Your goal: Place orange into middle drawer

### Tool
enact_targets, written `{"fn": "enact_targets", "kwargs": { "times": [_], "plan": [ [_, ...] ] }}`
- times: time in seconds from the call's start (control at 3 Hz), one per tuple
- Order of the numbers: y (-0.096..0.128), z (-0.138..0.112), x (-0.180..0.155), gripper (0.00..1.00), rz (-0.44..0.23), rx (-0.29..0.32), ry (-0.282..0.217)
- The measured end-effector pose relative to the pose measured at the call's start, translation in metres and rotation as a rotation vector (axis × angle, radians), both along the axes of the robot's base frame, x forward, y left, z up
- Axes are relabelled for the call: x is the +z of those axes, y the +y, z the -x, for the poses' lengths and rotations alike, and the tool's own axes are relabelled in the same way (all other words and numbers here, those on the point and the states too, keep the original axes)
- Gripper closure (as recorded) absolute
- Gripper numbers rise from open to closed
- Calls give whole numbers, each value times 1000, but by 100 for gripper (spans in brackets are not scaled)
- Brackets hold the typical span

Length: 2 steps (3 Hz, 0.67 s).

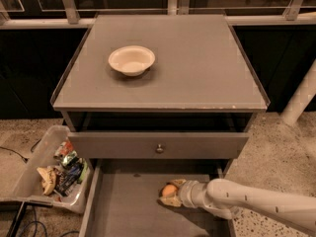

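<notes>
The orange (169, 190) is small and round and sits between the fingers of my gripper (171, 193), low over the gray floor of the open middle drawer (128, 206). My white arm reaches in from the lower right, and the gripper is opening around the orange near the drawer's right half. I cannot tell whether the orange touches the floor.
A gray cabinet top (197, 68) holds a cream-white bowl (131, 59). A closed drawer front with a round knob (159, 147) lies just above the open drawer. A clear bin of snack packets (57, 169) stands at the left on the speckled floor. A white post (301, 95) stands at right.
</notes>
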State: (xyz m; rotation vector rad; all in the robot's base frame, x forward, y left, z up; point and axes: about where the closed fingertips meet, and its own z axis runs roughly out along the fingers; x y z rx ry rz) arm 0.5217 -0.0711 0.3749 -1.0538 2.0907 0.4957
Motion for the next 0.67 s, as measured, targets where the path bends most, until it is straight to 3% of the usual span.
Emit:
{"fn": "enact_targets", "kwargs": {
  "times": [0.33,0.67],
  "plan": [
    [0,0,0,0,0,0,0],
    [0,0,0,0,0,0,0]
  ]
}}
